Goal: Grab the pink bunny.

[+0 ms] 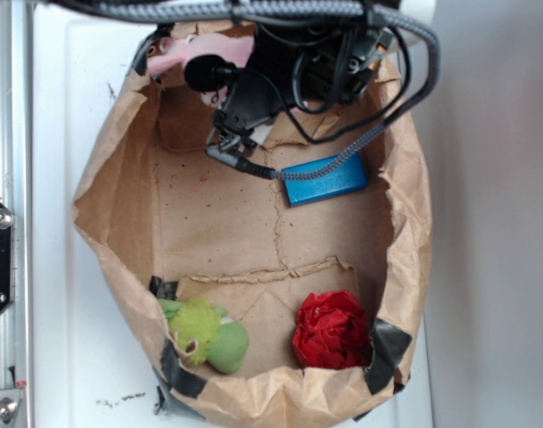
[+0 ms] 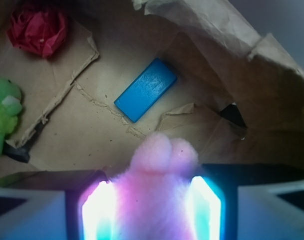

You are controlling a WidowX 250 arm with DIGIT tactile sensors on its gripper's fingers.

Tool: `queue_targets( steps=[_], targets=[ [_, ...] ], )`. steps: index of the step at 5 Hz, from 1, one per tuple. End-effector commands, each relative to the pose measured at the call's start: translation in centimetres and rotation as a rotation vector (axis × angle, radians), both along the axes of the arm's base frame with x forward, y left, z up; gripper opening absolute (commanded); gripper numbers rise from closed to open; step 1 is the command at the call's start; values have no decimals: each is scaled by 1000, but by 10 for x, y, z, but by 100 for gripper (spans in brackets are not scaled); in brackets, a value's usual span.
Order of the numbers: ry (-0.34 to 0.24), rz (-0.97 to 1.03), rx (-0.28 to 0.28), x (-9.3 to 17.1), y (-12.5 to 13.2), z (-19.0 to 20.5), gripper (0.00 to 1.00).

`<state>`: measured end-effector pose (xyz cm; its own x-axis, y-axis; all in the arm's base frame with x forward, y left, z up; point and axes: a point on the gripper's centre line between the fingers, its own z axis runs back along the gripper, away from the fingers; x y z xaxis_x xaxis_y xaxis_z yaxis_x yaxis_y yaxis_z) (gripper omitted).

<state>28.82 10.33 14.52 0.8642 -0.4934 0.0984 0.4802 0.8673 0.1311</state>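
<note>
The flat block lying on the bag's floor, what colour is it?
Blue: the flat block shows best in the wrist view.

Soft pink against crumpled brown paper.
The pink bunny (image 2: 159, 200) is pale and fuzzy; the block (image 2: 145, 89) plain blue, the plush toy (image 1: 204, 332) lime green, the fabric ball (image 1: 330, 330) deep red, the paper bag (image 1: 226, 223) tan with black tape.

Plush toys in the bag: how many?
2. The pink bunny sits between the gripper fingers by the bag's far wall; the green plush lies in the near left corner. The arm may hide more.
</note>
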Motion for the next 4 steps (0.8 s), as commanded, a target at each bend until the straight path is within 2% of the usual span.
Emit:
queue_targets(
  steps=[1, 3, 4],
  targets=[
    [-63, 223, -68, 7, -45, 39, 0],
    [-98, 207, -40, 11, -96, 44, 0],
    [-116, 210, -29, 15, -107, 50, 0]
  ],
)
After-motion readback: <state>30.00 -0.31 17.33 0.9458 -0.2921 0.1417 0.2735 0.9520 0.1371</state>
